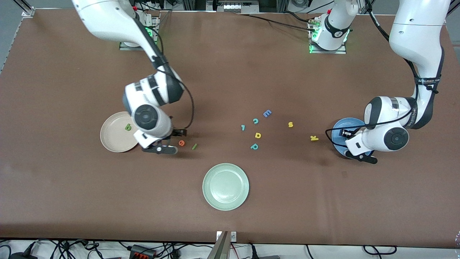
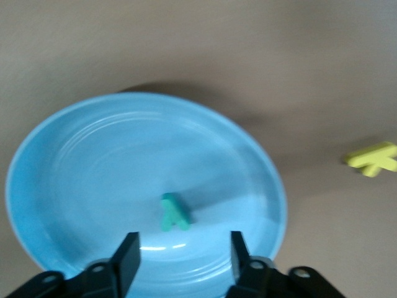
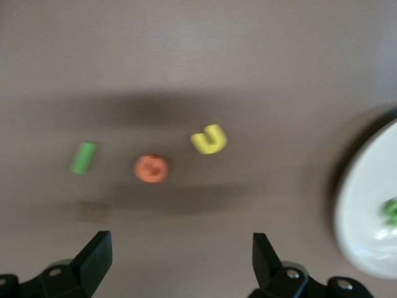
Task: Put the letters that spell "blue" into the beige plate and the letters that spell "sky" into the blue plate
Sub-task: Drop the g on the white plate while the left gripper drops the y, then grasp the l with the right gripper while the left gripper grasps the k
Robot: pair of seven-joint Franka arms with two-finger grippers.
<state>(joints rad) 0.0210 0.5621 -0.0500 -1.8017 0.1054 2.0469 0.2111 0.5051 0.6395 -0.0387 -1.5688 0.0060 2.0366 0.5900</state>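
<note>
The blue plate point(image 1: 339, 129) point(image 2: 93, 161) lies at the left arm's end of the table, and the teal y point(image 2: 175, 212) rests in it. My left gripper point(image 1: 354, 145) point(image 2: 183, 248) hangs open over this plate and holds nothing. The yellow k point(image 1: 314, 138) point(image 2: 374, 158) lies beside the plate, and the yellow s point(image 1: 290, 125) lies farther from the front camera. The beige plate point(image 1: 111, 138) point(image 3: 372, 205) holds the dark green b point(image 1: 128, 126). My right gripper point(image 1: 172, 141) point(image 3: 180, 248) is open and empty over the bare table beside it. The yellow u point(image 3: 209, 139), orange e point(image 1: 182, 143) point(image 3: 151, 168) and green l point(image 1: 194, 146) point(image 3: 83, 157) lie there.
A pale green plate point(image 1: 225, 186) sits nearer the front camera at mid-table. A cluster of stray letters lies in the middle: a periwinkle E point(image 1: 267, 113), teal c point(image 1: 255, 121), small teal letter point(image 1: 243, 127), yellow d shape point(image 1: 257, 135) and teal p point(image 1: 254, 146).
</note>
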